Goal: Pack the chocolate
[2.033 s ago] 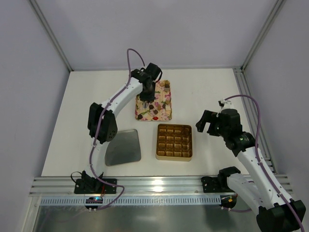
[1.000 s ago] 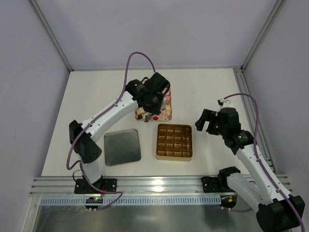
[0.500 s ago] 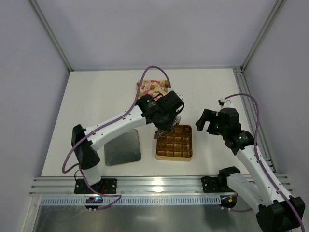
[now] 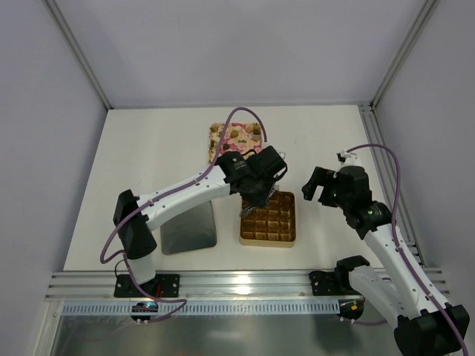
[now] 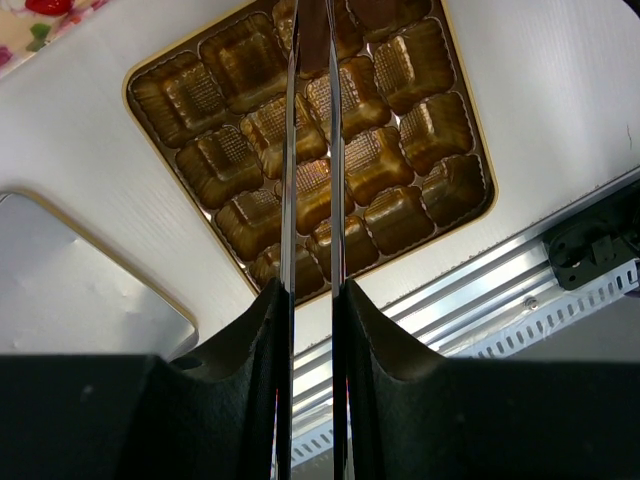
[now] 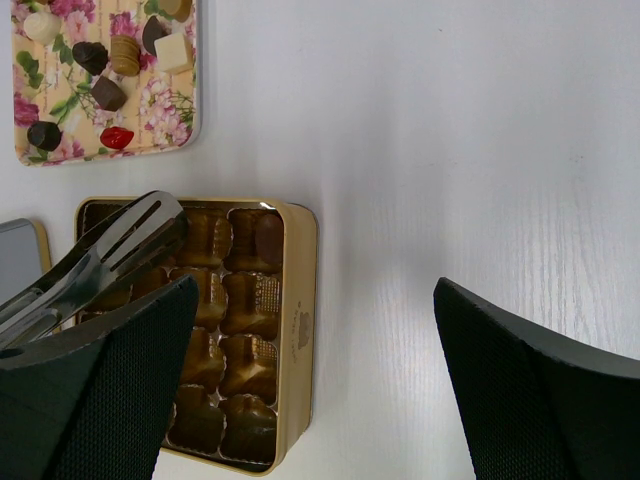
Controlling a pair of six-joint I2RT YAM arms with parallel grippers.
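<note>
Several small chocolates [image 6: 108, 92], dark, tan and pale, lie on the pink floral tray [image 4: 236, 139], which also shows in the right wrist view [image 6: 170, 140]. My left gripper [image 4: 259, 185] [image 5: 312, 300] is shut on thin metal tongs [image 5: 289, 150] [image 6: 100, 265] whose tips hang over the far left part of the gold gridded box [image 4: 268, 242] [image 5: 420, 60] [image 6: 300, 320]. I cannot tell whether the tongs hold a piece. One dark piece [image 6: 268, 240] sits in a far corner cell. My right gripper [image 4: 315, 185] [image 6: 315, 285] is open and empty, right of the box.
A flat silver lid [image 4: 189, 226] [image 5: 70, 280] lies left of the gold box. An aluminium rail [image 4: 245, 285] runs along the near table edge. White walls enclose the table.
My left arm has swung with the tongs from the pink tray toward me, to above the gold box. The right arm has not moved.
</note>
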